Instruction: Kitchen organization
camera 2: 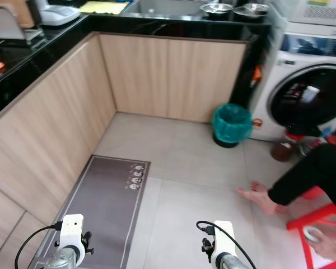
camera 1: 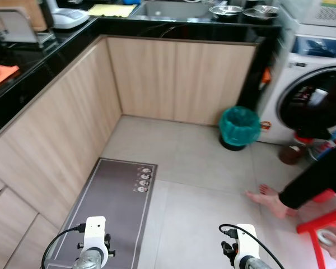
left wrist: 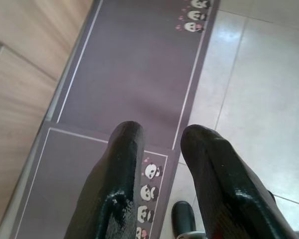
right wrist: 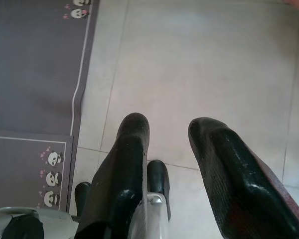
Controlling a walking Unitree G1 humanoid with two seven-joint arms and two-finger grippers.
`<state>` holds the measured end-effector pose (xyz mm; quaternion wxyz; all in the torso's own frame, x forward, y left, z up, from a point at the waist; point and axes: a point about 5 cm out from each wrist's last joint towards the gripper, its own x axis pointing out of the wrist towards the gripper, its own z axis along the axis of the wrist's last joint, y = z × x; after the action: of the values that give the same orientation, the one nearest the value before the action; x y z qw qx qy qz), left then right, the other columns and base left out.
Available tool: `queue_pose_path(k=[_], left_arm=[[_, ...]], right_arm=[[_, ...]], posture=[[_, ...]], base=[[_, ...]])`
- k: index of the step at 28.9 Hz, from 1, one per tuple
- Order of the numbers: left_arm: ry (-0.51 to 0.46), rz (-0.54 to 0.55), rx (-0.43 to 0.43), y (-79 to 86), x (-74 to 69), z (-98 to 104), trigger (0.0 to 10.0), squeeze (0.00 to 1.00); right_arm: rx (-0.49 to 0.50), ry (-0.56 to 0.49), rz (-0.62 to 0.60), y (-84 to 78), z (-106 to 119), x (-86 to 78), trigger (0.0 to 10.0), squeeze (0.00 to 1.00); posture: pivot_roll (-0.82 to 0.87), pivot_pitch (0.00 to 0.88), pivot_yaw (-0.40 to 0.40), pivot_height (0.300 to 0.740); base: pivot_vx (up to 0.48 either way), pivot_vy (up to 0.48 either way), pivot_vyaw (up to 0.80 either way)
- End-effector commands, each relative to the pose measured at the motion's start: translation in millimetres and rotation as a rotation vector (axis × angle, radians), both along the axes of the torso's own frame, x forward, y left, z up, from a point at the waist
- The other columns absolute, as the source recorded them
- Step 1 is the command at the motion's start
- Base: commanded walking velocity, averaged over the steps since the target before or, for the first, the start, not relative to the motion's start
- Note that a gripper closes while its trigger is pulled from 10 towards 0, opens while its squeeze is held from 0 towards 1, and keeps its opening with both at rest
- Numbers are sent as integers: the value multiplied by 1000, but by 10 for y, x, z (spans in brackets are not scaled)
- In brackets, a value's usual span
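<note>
So both my arms are just hanging low at my sides right now. My left gripper (left wrist: 162, 144) hangs over the dark grey floor mat with the little panda prints (camera 1: 115, 202), fingers spread a bit with nothing between them, and my right gripper (right wrist: 169, 134) is the same story, fingers apart and empty over the pale grey floor tiles (camera 1: 201, 218). The mat's long axis runs away from me along the light wood cabinet fronts (camera 1: 56, 140) on my left. Off to my right a person sits on a red stool (camera 1: 325, 221) with a bare foot (camera 1: 271, 200) on the tiles. Further out there's a round bin with a teal bag (camera 1: 239, 128) next to the white front-loading washing machine (camera 1: 308, 89). The stuff I'd guess I'm meant to organise sits farthest away, up on the black countertop (camera 1: 173, 28): two steel bowls (camera 1: 243, 11) ahead-right by the sink (camera 1: 171, 10), a yellow cloth (camera 1: 109, 10) ahead-left. Neither arm is really nearer; I'd have to walk forward first.
</note>
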<state>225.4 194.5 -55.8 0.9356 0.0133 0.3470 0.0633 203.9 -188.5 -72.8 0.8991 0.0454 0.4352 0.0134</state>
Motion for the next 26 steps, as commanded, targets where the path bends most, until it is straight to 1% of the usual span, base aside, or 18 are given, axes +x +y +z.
queue_pose_path(k=[1,21,26], left_arm=[[8,-4,9,13,-22,-12,10000,0],[9,2,5,34,-35,-16,10000,0],[15,-2,4,32,-38,-20,10000,0]], right_arm=[[10,-2,-12,6,0,1,10000,0],[13,-2,4,15,0,1,10000,0],[14,-7,4,14,4,7,10000,0]], posture=[[-59,0,26,740],[-61,0,27,740],[-58,0,24,740]], base=[[0,0,-738],[0,0,-705],[0,0,0]])
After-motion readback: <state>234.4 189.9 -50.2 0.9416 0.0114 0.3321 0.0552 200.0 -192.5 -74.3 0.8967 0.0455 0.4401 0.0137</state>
